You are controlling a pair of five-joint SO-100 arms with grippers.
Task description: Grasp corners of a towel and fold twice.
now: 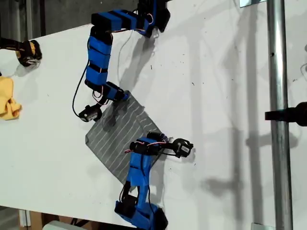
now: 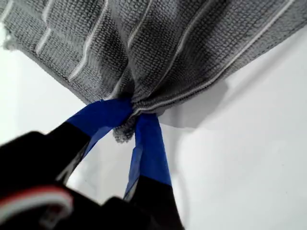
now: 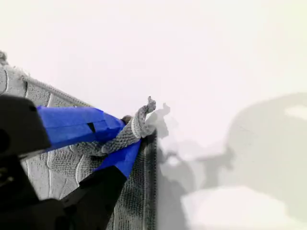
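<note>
Exterior view, left to right. Yellow cloth [image 1: 8,98]: crumpled at the left edge, well apart from everything else. Black-and-yellow object [image 1: 29,51]: upper left, at the table's far edge; its kind cannot be told. Table [image 1: 216,96]: white, bare over most of its right half, crossed by shadows. My first gripper [image 1: 125,96]: at the end of the blue arm that comes down from the top centre; it sits at the towel's upper corner. In the first wrist view its blue-taped jaws are clamped [image 2: 132,112] on that corner [image 2: 124,133], the fabric bunched between them, the tip poking out behind them, and the rest fanning away over the table. Towel [image 1: 115,134]: grey with thin white stripes, lying flat as a diamond at centre frame, partly covered by the lower arm. My second gripper [image 1: 154,137]: at the end of the blue arm that rises from the bottom centre and lies across the towel's lower right part; it sits at the right-hand corner. In the second wrist view its jaws are pinched [image 3: 129,132] on a twisted corner [image 3: 144,114], lifted a little off the table, with towel beneath and white table beyond. Metal pole [image 1: 276,72]: upright at far right, with a black clamp [image 1: 288,115] fixed to it, both clear of the towel.
</note>
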